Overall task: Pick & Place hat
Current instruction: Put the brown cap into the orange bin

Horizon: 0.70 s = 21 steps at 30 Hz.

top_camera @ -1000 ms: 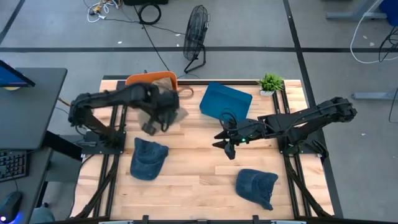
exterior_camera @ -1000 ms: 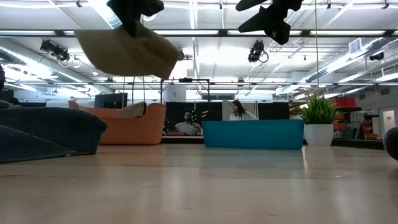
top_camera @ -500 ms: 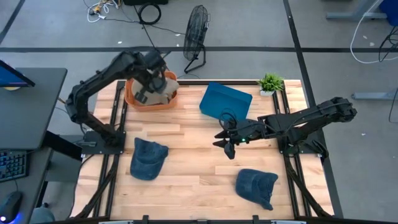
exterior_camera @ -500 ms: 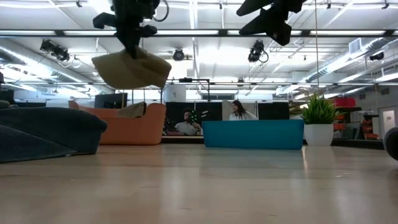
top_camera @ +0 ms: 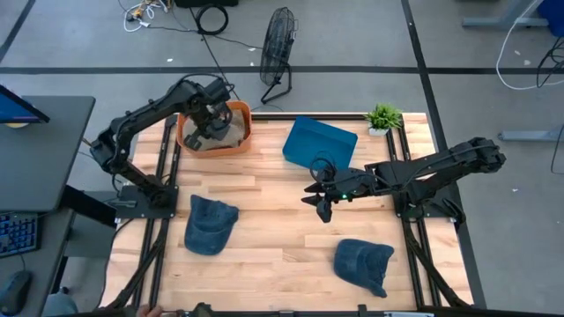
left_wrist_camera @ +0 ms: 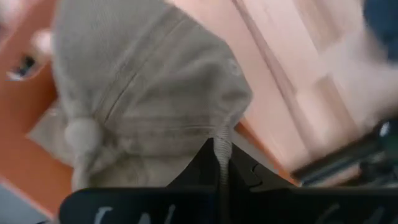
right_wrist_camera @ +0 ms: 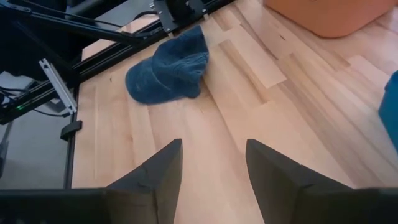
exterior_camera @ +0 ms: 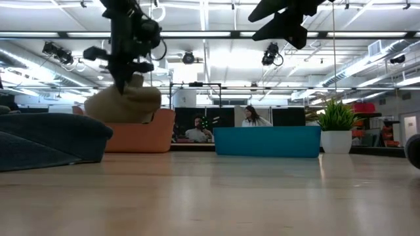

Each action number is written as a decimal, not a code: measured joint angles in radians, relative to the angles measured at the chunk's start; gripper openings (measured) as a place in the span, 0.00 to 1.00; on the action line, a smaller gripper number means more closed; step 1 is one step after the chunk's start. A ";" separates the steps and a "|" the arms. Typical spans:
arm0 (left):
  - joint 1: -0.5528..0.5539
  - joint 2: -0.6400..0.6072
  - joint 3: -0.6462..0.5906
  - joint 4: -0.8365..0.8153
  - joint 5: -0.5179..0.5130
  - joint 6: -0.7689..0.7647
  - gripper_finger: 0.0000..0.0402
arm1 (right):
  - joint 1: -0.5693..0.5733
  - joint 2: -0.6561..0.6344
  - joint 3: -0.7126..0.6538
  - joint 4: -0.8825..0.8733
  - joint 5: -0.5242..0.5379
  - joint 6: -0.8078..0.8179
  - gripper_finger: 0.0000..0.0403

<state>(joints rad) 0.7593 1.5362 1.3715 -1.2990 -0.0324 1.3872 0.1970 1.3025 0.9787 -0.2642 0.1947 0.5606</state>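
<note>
On wooden table (top_camera: 282, 246), blue hats (top_camera: 210, 224).

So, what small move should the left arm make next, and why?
Probably lower slightly and open. The left gripper holds the beige fabric hat over the orange plastic bin, not yet released. The right gripper waits open above the table.

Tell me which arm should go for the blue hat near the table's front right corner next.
The right, I'd judge. The right gripper hangs open and empty over mid-table, not far from that blue hat. The left gripper is at the far-left orange bin, shut on a beige hat.
</note>
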 joint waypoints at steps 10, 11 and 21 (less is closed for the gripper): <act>0.088 0.000 -0.133 0.154 -0.068 0.077 0.07 | 0.000 0.000 0.000 0.000 0.000 0.006 0.45; 0.092 0.000 -0.139 0.160 -0.069 0.054 0.07 | 0.000 0.000 0.000 0.000 0.000 0.006 0.45; 0.082 0.001 -0.153 0.225 -0.153 -0.254 0.12 | 0.000 0.000 0.000 0.001 0.000 0.006 0.45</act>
<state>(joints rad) 0.8412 1.5372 1.2190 -1.0742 -0.1854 1.1333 0.1970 1.3025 0.9787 -0.2634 0.1947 0.5671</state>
